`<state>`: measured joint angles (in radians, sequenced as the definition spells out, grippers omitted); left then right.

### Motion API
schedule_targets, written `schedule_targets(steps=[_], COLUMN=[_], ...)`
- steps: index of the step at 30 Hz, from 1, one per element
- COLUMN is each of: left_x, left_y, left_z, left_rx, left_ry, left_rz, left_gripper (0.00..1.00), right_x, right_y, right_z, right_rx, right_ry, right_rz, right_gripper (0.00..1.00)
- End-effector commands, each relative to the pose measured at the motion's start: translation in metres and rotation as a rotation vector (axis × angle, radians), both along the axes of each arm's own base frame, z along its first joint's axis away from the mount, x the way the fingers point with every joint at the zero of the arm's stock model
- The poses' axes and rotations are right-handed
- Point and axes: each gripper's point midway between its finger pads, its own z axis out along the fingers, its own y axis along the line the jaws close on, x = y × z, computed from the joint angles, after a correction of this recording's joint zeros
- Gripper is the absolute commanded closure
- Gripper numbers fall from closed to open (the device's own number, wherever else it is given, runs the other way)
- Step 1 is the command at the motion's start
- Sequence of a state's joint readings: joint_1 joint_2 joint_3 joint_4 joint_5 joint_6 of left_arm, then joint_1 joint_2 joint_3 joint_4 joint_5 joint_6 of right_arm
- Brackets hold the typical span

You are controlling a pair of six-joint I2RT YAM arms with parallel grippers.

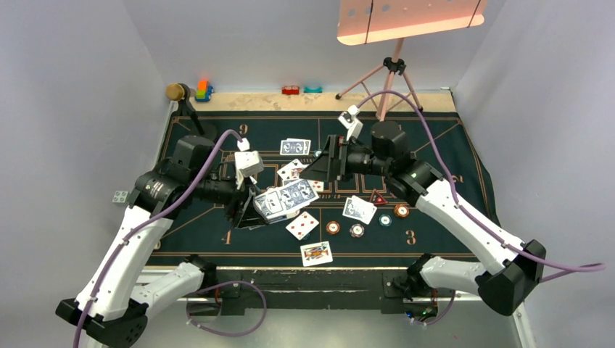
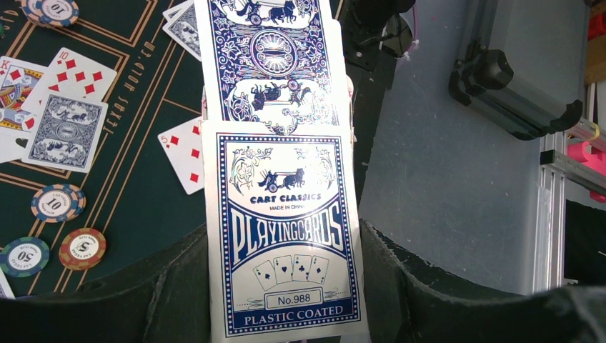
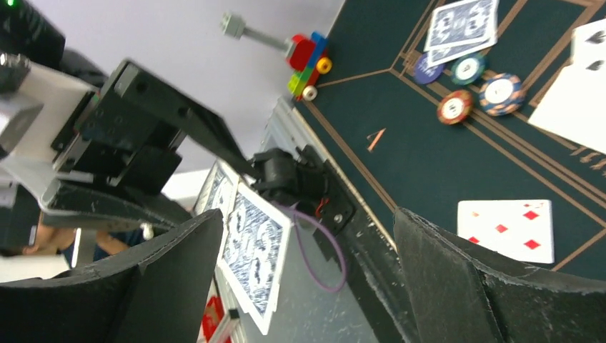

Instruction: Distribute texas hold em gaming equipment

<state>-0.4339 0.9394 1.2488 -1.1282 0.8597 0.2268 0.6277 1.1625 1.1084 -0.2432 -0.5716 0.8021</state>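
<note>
My left gripper (image 2: 286, 300) is shut on a blue-and-white pack of playing cards (image 2: 286, 236). A blue-backed card (image 2: 271, 57) sticks out of its far end. From above the pack (image 1: 279, 201) hangs over the green felt mat (image 1: 442, 239). Just right of it, my right gripper (image 1: 319, 168) faces it with jaws wide open. In the right wrist view the held cards (image 3: 254, 250) show beside its left finger (image 3: 143, 286); nothing is gripped. Loose cards (image 1: 302, 225), chips (image 1: 357, 230) and a red triangle marker (image 1: 378, 198) lie on the mat.
A pink tripod (image 1: 388, 80) stands at the back right and a microphone stand (image 1: 178, 93) at the back left. Toy blocks (image 1: 204, 90) sit along the far edge. More cards (image 1: 295, 147) lie towards the back, and a face card (image 1: 316, 252) near the front edge.
</note>
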Motion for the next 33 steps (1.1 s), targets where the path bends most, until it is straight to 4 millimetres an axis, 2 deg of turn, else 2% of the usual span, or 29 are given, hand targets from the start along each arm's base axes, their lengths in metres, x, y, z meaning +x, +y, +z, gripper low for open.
schedule_targets(steps=[1, 6, 10, 11, 15, 17, 24, 27, 33], left_x=[0.007, 0.007, 0.007, 0.007, 0.007, 0.007, 0.006, 0.006, 0.005], left_y=[-0.004, -0.005, -0.005, -0.005, -0.005, -0.005, -0.005, -0.005, -0.004], left_z=[0.015, 0.016, 0.017, 0.017, 0.018, 0.018, 0.02, 0.02, 0.021], left_rx=[-0.04, -0.042, -0.043, -0.043, -0.045, -0.046, -0.049, -0.049, -0.051], left_ry=[-0.052, -0.056, -0.059, -0.058, -0.06, -0.061, -0.065, -0.064, -0.067], left_rz=[-0.003, -0.004, -0.004, -0.004, -0.003, -0.005, -0.006, -0.007, -0.006], left_gripper=[1.0, 1.0, 1.0, 1.0, 1.0, 1.0, 1.0, 1.0, 1.0], right_x=[-0.024, -0.038, -0.039, -0.038, -0.036, -0.034, -0.035, -0.034, -0.032], right_y=[0.018, 0.029, 0.03, 0.03, 0.028, 0.026, 0.019, 0.016, 0.012], right_z=[0.017, 0.011, 0.004, 0.002, -0.007, -0.006, 0.004, 0.011, 0.017], right_rx=[0.059, 0.079, 0.06, 0.05, -0.005, -0.019, -0.03, -0.029, -0.042], right_ry=[-0.036, -0.008, 0.012, 0.017, 0.039, 0.032, 0.007, -0.008, -0.033], right_rz=[0.097, 0.142, 0.135, 0.128, 0.119, 0.104, 0.081, 0.06, 0.04], right_gripper=[0.06, 0.05, 0.04, 0.07, 0.38, 0.46, 0.56, 0.65, 0.68])
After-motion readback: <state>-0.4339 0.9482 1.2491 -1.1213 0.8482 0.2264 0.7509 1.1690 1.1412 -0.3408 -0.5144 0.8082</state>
